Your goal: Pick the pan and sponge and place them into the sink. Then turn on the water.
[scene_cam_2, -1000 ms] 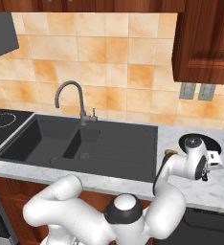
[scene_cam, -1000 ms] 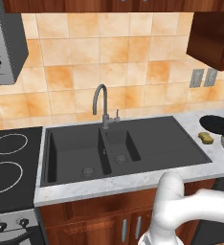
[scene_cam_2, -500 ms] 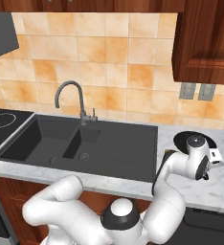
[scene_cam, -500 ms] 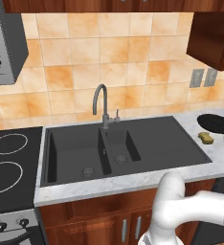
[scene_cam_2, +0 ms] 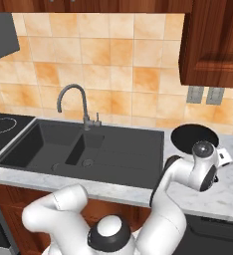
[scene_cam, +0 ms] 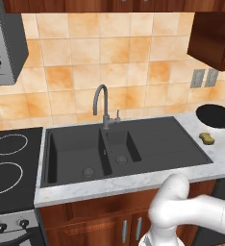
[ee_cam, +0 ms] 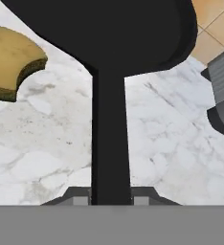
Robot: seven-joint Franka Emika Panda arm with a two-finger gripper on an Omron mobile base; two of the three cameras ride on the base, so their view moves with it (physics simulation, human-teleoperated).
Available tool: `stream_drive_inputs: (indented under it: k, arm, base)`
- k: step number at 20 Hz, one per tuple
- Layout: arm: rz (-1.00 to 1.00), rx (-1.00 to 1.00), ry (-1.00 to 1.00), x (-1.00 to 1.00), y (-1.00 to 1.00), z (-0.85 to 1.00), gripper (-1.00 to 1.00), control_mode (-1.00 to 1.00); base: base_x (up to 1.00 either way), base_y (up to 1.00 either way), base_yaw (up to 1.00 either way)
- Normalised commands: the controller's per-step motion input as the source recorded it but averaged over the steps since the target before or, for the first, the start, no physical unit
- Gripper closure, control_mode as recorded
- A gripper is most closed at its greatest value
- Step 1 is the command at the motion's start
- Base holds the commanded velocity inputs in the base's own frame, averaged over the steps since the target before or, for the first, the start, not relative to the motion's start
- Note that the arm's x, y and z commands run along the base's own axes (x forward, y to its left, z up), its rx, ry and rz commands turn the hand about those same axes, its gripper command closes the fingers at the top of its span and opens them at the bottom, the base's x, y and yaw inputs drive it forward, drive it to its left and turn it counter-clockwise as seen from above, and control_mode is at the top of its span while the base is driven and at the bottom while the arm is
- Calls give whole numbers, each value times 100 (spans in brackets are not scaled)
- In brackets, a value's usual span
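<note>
The white arm [scene_cam_2: 188, 174] bends up from the near side and reaches to the right, over the marble counter [scene_cam: 133, 180]. Its gripper [ee_cam: 111, 198] points along the counter, and its two finger tips are squeezed tight on the long handle of the pan [ee_cam: 109, 43]. The one black pan [scene_cam: 216, 116] is lifted a little above the counter at the far right, just right of the sink [scene_cam: 148, 144]. The sink has two basins, one big on the left and one small beside it, with one grey faucet [scene_cam: 103, 103] behind them. One yellow sponge [scene_cam: 207, 139] lies on the counter near the pan, just past the sink's right edge.
</note>
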Motion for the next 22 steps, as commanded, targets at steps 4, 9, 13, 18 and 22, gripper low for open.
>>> stream_drive_inputs:
  k: [4,9,13,18,22]
  arm:
    - [12,-5,-6,-15,42,5,100,-100]
    - [10,-2,-3,-14,56,3,100,-100]
    - [8,-1,-1,-9,48,27,100,-100]
    - [7,0,0,0,44,32,100,-100]
    - [5,0,1,1,48,15,100,-100]
  base:
    - [0,0,0]
    - [0,0,0]
    - [0,0,0]
    - [0,0,0]
    - [0,0,0]
